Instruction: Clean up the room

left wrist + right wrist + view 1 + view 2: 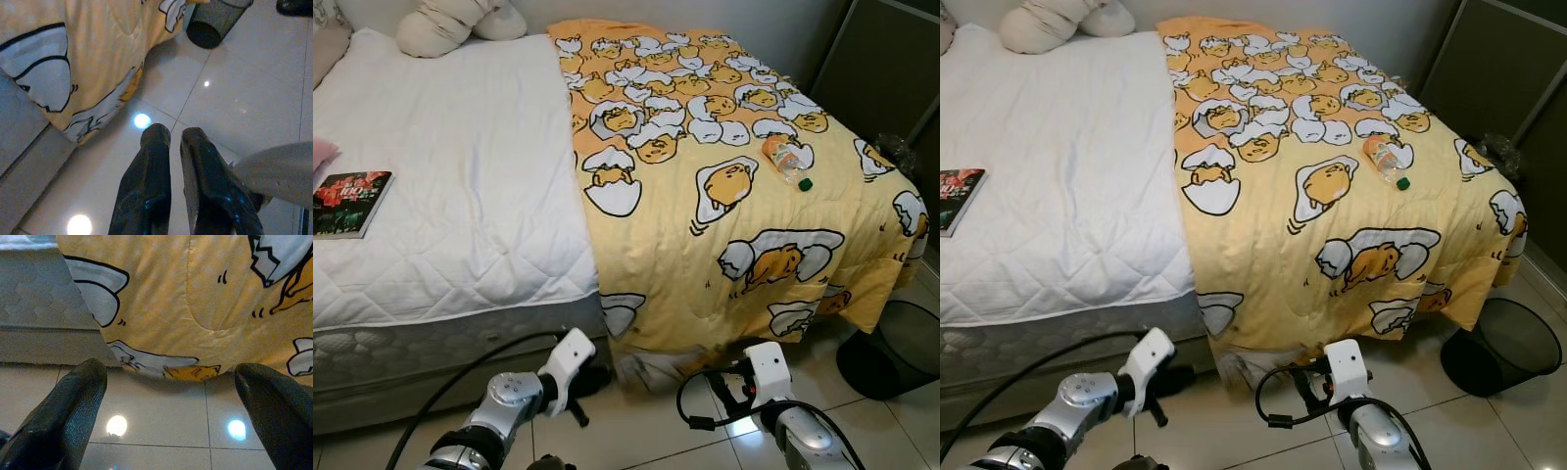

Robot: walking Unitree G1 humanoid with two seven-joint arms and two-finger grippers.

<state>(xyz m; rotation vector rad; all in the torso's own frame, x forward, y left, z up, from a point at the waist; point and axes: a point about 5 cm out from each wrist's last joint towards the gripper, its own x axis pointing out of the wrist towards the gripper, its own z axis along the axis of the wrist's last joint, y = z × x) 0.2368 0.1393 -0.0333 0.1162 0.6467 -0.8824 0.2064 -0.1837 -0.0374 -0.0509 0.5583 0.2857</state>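
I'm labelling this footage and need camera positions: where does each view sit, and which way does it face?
Left and right eye views: head, looking down at the bed, bottle, both arms.
Left wrist view: along the shut left hand over floor toward the bin.
Right wrist view: between the open right hand at the blanket.
All share the blanket.

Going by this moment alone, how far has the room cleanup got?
Nothing looks done yet. A clear plastic bottle with an orange label lies on the yellow cartoon-print blanket, a book on the white mattress. The open right gripper and shut left gripper hold nothing. The black mesh wastebasket waits.
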